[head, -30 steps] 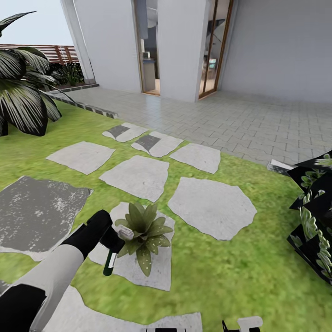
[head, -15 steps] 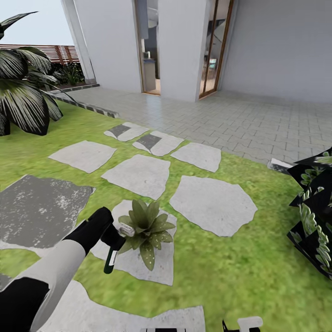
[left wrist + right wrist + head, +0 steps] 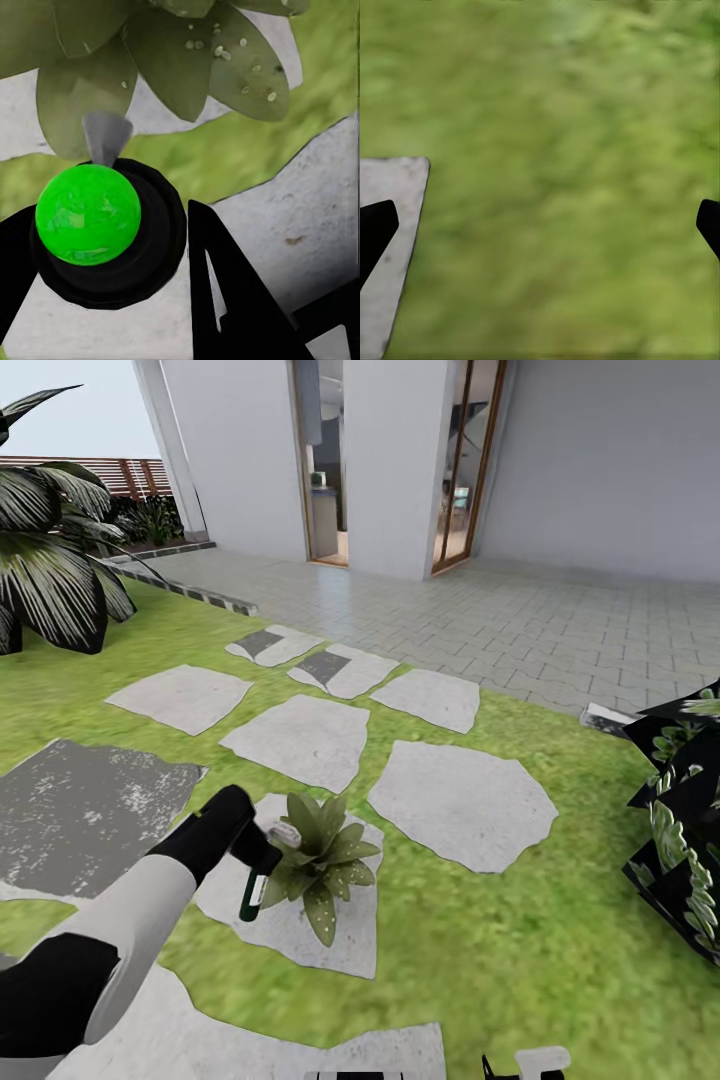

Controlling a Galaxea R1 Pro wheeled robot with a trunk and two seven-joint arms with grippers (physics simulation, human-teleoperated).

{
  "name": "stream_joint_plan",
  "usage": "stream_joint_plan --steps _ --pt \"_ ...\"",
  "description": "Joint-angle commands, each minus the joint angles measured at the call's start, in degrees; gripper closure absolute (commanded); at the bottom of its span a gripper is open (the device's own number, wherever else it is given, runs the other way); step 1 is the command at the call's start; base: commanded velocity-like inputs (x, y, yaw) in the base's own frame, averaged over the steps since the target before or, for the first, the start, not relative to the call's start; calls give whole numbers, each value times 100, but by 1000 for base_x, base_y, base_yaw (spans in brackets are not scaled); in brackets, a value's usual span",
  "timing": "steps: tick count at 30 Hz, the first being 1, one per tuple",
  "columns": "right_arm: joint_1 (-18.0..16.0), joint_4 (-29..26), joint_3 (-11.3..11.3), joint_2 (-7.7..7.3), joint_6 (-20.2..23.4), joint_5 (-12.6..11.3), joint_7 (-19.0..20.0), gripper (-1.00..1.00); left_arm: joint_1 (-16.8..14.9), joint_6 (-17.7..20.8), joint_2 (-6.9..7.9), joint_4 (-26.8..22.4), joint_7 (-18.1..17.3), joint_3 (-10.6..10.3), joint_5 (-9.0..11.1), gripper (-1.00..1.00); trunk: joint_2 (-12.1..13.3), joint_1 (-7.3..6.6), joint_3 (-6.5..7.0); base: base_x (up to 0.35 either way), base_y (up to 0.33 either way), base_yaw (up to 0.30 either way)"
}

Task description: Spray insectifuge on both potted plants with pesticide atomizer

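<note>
One potted plant [image 3: 322, 857], a low rosette of pointed green leaves with pale speckles, sits on a grey stepping stone [image 3: 300, 930] in the garden lawn. My left gripper [image 3: 266, 851] is just left of it, shut on the pesticide atomizer [image 3: 252, 896], a slim dark-green bottle with a white label that hangs down below the fingers. In the left wrist view the atomizer [image 3: 90, 217] shows as a bright green cap in a black ring between the dark fingers [image 3: 225, 300]. Its grey nozzle [image 3: 105, 139] points at the plant's leaves [image 3: 180, 67]. My right gripper [image 3: 540, 225] is open over grass.
Several grey stepping stones [image 3: 460, 805] lie across the lawn toward a paved terrace [image 3: 520, 620] and the white house. A large palm [image 3: 50, 570] stands at far left. A dark blocky bush [image 3: 685, 830] is at the right edge. A brown fence [image 3: 110, 475] is behind.
My left arm has carried the atomizer slightly right and forward, closer to the plant's leaves. The camera shifted a little at first, then stayed still.
</note>
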Motion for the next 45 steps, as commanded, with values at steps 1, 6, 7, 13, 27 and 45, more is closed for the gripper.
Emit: stream_joint_plan --steps 1,6,7,13,27,45 --pt "-3 3 46 0 -7 24 -57 -100 -6 9 -15 -15 -59 -24 -60 100 -2 -1 -5 0 0 0" --pt "-4 3 46 0 -7 24 -57 -100 -12 7 -296 -17 -59 -26 -59 100 -2 -1 -5 0 0 0" --pt "-4 3 46 0 -7 24 -57 -100 -12 7 -319 -17 -59 -26 -61 100 -2 -1 -5 0 0 0" --pt "-3 -1 46 0 -7 24 -57 -100 -5 7 -324 -12 -59 -40 -60 100 -2 -1 -5 0 0 -1" --pt "-5 -2 46 0 -7 24 -57 -100 29 -1 -306 18 -59 -60 -60 100 -2 -1 -5 -58 0 -211" --pt "-4 3 46 0 -7 24 -57 -100 75 -36 -98 361 -51 -31 -136 100 -2 -1 -5 -33 0 -5"
